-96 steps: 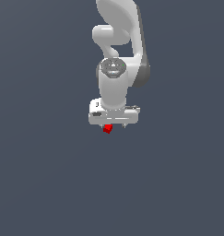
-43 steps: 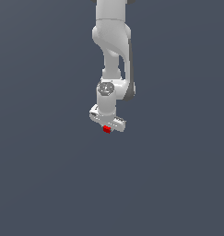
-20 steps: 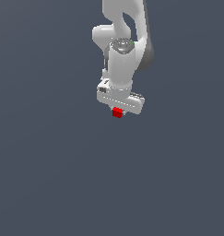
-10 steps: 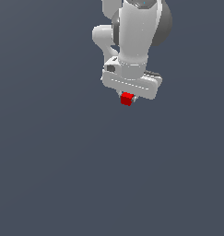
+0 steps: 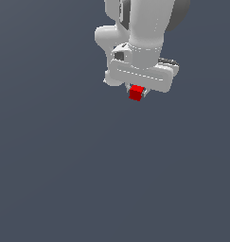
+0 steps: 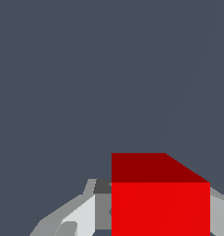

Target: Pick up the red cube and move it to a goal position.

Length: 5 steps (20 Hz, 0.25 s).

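Note:
The red cube [image 5: 136, 92] is tiny and bright red. It sits between the fingers of my white gripper [image 5: 137, 96], just under the wide gripper body, near the top of the exterior view. The gripper is shut on it and holds it in the air above the dark grey floor. In the wrist view the red cube [image 6: 159, 203] fills the near part of the picture, with a grey fingertip [image 6: 81, 212] showing beside it. The fingers are mostly hidden by the cube and the gripper body in the exterior view.
A plain dark grey floor [image 5: 88, 179] fills both views. The white arm [image 5: 145, 28] reaches down from the top edge of the exterior view.
The gripper, still holding the red cube, has moved toward the exterior view's right and upward, and the arm looks larger in the frame.

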Motion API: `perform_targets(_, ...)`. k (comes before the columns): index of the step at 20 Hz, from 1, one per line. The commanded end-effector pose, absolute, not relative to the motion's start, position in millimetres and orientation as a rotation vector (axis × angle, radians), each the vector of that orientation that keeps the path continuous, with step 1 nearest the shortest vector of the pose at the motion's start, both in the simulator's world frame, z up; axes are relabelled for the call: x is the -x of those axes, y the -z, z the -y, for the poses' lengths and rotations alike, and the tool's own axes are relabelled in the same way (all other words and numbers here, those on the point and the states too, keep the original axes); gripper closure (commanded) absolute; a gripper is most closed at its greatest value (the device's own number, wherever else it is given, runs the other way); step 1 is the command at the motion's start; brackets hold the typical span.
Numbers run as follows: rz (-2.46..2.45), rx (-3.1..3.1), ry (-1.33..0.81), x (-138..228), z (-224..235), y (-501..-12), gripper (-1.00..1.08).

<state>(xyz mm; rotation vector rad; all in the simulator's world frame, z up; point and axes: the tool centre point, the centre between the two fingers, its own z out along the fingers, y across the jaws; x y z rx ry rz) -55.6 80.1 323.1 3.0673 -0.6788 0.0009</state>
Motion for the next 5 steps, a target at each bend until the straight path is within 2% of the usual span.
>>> perform_targets(1,0.679,-3.067,0.000,54.6,-81.6,-327.5,1.08)
perform_targets(5,0.679,-3.067,0.000,53.8,-81.5,-327.1,1.08)
